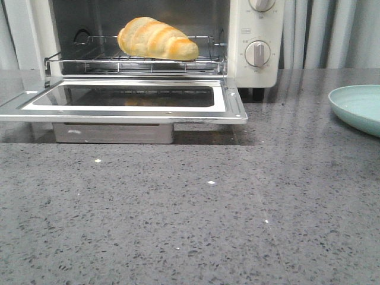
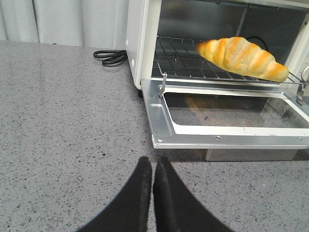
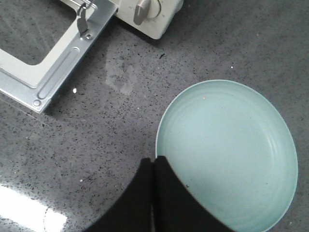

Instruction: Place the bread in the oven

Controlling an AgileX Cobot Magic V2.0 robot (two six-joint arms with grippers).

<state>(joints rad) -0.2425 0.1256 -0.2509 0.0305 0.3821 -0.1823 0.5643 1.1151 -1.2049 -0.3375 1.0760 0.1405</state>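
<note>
The golden-brown bread (image 1: 157,39) lies on the wire rack (image 1: 136,61) inside the cream-white oven (image 1: 258,35), whose glass door (image 1: 127,101) is dropped open. It also shows in the left wrist view (image 2: 241,57). My left gripper (image 2: 152,166) is shut and empty, low over the grey counter just in front of the door's near corner. My right gripper (image 3: 154,163) is shut and empty, above the rim of the pale green plate (image 3: 231,145). Neither gripper shows in the front view.
The plate (image 1: 359,107) sits at the right of the grey speckled counter (image 1: 190,214). A black power cord (image 2: 110,57) lies coiled beside the oven. Two round knobs (image 1: 257,53) face forward. Grey curtains hang behind.
</note>
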